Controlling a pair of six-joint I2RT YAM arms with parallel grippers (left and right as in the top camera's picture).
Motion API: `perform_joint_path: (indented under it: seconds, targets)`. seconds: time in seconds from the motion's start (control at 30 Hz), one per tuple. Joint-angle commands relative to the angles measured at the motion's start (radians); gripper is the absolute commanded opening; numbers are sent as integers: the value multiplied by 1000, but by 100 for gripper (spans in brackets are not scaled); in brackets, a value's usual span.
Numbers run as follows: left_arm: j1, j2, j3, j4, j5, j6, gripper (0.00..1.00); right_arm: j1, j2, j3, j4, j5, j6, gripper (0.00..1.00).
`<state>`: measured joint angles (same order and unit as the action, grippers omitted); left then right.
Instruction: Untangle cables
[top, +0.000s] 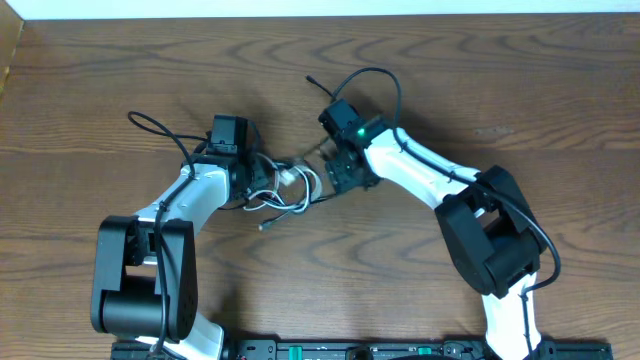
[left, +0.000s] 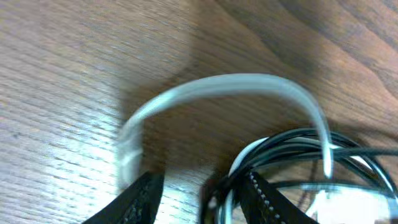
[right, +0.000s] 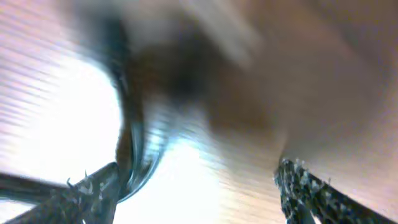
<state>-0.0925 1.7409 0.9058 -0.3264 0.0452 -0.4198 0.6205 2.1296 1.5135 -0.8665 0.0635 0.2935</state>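
Note:
The cables lie tangled in one small heap (top: 283, 190) on the wooden table between my two grippers. In the left wrist view a white cable (left: 236, 84) arches over the wood, and a bundle of black cables (left: 292, 146) loops at the right. My left gripper (left: 202, 196) is open, low over the table, with a black strand between its fingers by the right one. It sits at the heap's left side (top: 255, 182). My right gripper (right: 199, 186) is wide open at the heap's right side (top: 335, 175). A dark cable (right: 127, 143) runs beside its left finger; this view is blurred.
A loose plug end (top: 265, 227) sticks out in front of the heap. Thick black arm cables loop behind the left wrist (top: 160, 130) and over the right wrist (top: 372, 78). The table's far edge (top: 320, 14) meets a white wall.

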Motion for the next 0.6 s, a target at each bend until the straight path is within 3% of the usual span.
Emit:
perform_joint_path:
  seconds: [0.0,0.2,0.57]
  targets:
    - [26,43,-34,-27,-60,-20,46,-55,38,-10,-79,95,-2,78]
    - [26,43,-34,-26,-52,-24,46,-101,38,-10,-166,96,3,85]
    - [26,43,-34,-19,-19,-24,50,-146,38,-10,-156,84,6,86]
